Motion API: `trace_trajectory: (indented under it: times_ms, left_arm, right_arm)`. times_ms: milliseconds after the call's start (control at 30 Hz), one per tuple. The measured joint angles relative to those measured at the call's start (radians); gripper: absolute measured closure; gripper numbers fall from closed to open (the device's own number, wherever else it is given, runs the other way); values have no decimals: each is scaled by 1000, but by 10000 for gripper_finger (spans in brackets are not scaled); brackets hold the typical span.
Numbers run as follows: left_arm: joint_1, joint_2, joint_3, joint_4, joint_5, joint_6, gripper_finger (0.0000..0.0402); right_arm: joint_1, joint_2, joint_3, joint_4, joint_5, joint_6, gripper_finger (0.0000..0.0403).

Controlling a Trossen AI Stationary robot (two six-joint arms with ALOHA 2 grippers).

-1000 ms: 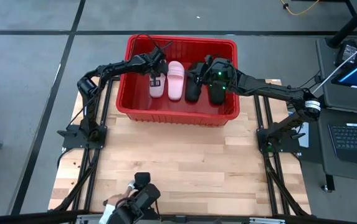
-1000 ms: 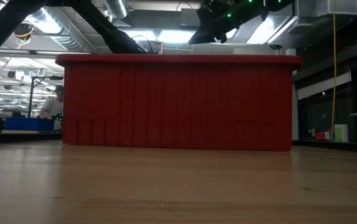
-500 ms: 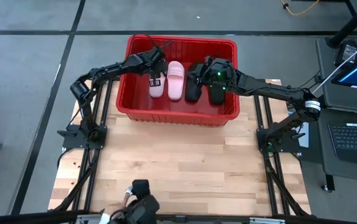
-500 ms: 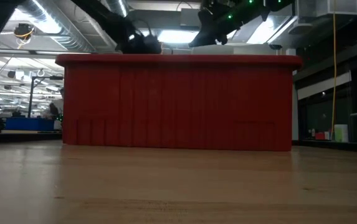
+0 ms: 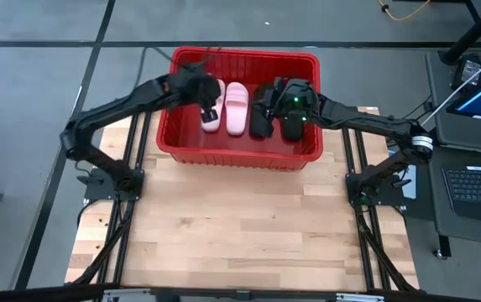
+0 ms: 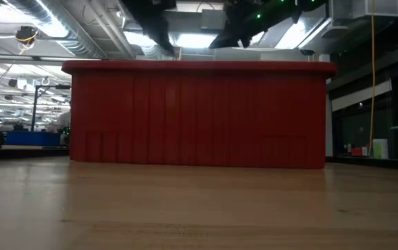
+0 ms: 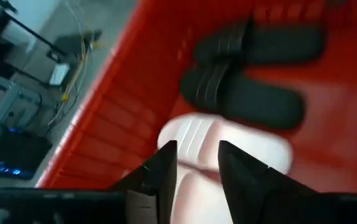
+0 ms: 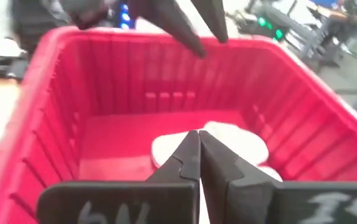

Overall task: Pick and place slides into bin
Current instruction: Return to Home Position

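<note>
The red bin (image 5: 242,56) stands at the table's far middle, and its near wall fills the low view (image 6: 199,114). In it lie two pale pink slides (image 5: 211,117) (image 5: 237,107) and two black slides (image 5: 260,119) (image 5: 291,126), side by side on the floor. My left gripper (image 5: 208,106) is open and empty above the left pink slide (image 7: 240,140), higher than the bin's rim. My right gripper (image 8: 198,142) is shut and empty above the black slides (image 5: 277,99).
The bare wooden table top (image 5: 240,218) stretches from the bin to the near edge. A desk with a laptop (image 5: 475,180) stands past the table's right side. Both arms reach in over the bin's side walls.
My left gripper has risen from the left pink slide to above the bin's rim, and its arm has swung out toward the table's left edge. The pink slide stays flat in the bin. A hand at the table's near edge has gone out of view.
</note>
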Motion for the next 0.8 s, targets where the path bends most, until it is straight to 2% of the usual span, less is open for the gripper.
trace_trajectory:
  times_ms: [167,333,433,533,667,800]
  left_arm:
    - [-77,-123,0,0,0,-130,326]
    - [-173,-207,0,-14,4,-217,389]
    - [-237,-242,0,-30,-4,-220,397]
    - [-307,-275,0,-60,-67,-229,400]
    - [-411,-335,-32,-109,-106,-267,400]
    - [-524,-436,-210,-50,-99,-350,400]
  right_arm:
    - [11,-45,0,28,-44,-47,397]
    - [30,-97,0,28,-45,-65,397]
    - [65,-127,0,8,-44,-19,397]
    - [127,-146,0,-24,-43,-1,397]
    - [248,-140,0,-27,64,0,397]
    - [379,-104,1,-22,200,109,397]
